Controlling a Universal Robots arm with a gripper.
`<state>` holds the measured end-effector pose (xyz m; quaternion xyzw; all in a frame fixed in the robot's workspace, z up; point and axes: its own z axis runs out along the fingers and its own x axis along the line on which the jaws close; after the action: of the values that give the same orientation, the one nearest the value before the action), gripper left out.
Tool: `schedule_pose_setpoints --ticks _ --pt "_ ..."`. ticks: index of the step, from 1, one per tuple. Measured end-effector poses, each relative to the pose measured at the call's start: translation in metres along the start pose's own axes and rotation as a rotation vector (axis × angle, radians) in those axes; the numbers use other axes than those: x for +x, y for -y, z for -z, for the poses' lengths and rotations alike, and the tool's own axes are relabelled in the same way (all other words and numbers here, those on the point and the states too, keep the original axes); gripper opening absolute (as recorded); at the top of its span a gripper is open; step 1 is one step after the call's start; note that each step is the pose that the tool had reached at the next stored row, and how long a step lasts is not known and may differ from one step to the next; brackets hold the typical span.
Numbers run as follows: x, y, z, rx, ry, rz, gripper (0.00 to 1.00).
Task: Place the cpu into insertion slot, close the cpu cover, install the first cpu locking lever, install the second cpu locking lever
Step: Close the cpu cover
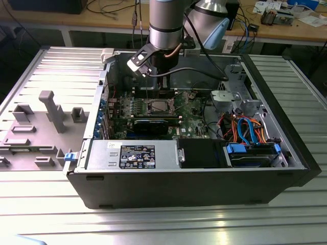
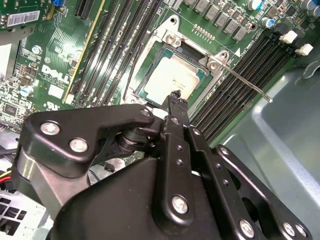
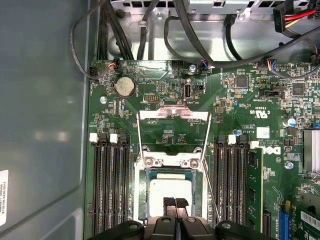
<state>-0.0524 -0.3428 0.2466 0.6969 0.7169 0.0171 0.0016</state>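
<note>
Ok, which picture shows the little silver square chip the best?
The second wrist view: the cpu looks near and almost whole, with the gripper covering just one edge. In the first wrist view the gripper hides more of the cpu. In the exterior view the cpu is just a small pale square.

- My arm [image 1: 166,25]: round silver-grey tube with a pale blue collar at the joint.
- My cable [image 1: 200,70]: thin and black, running off from my wrist.
- My camera bracket [image 1: 140,60]: small black-and-white block fixed at my wrist.
- My gripper [image 2: 176,98]: matte black link plates with rounded ends and silver screw heads at every pivot.
- My fingertips [image 3: 170,203]: black, ribbed pads.
</note>
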Motion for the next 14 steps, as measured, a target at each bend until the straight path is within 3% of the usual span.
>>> schedule_pose_setpoints --ticks 3,7,9,14 --pt "0.0 0.0 0.0006 0.0003 0.0004 0.0 0.11" --pt "0.0003 -0.0004 0.0147 0.0 0.0 0.0 0.11" --pt "0.0004 -0.0005 0.0179 0.0 0.0001 0.0 0.11" --pt "0.0004 -0.0006 0.0188 0.0 0.0 0.0 0.11"
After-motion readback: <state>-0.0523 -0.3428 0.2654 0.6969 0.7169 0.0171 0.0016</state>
